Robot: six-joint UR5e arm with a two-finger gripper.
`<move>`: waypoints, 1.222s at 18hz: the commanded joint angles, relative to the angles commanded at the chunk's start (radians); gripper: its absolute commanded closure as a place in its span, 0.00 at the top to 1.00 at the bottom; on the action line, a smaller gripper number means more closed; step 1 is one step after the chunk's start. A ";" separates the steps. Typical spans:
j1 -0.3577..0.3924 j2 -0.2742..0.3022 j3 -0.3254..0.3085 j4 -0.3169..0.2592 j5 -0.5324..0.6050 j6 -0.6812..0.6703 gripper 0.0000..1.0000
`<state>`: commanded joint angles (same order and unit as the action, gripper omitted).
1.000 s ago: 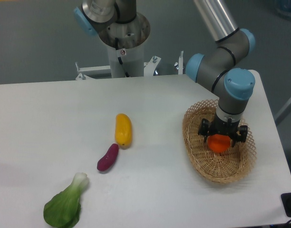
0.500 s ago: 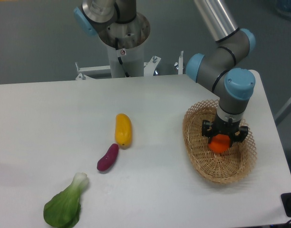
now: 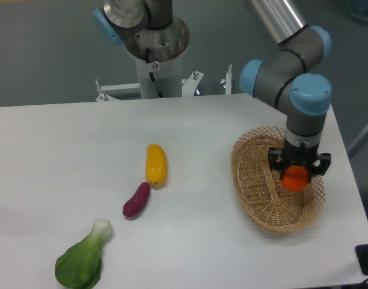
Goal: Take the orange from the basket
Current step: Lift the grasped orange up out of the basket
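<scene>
The orange (image 3: 295,179) is a small bright-orange round fruit held between the black fingers of my gripper (image 3: 297,173), which is shut on it. It hangs over the right half of the basket (image 3: 256,186), an oval tan wicker basket near the table's right edge. The arm comes down onto it from the upper right. I cannot tell how far the fruit is above the basket floor, as the gripper hides its top.
On the table's middle lie a yellow-orange elongated vegetable (image 3: 155,164) and a small purple one (image 3: 136,199). A green leafy bok choy (image 3: 82,260) lies at the front left. A second robot base (image 3: 154,42) stands behind the table.
The gripper, with the orange in it, has moved to the right and slightly up, from the basket's middle toward its right rim.
</scene>
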<state>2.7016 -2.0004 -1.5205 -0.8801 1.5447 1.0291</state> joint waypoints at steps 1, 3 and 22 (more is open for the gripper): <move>-0.014 0.006 0.020 -0.026 0.002 0.009 0.66; -0.057 0.038 0.061 -0.095 -0.002 0.016 0.66; -0.077 0.111 0.102 -0.269 -0.041 0.006 0.66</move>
<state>2.6246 -1.8899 -1.4189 -1.1490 1.5033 1.0354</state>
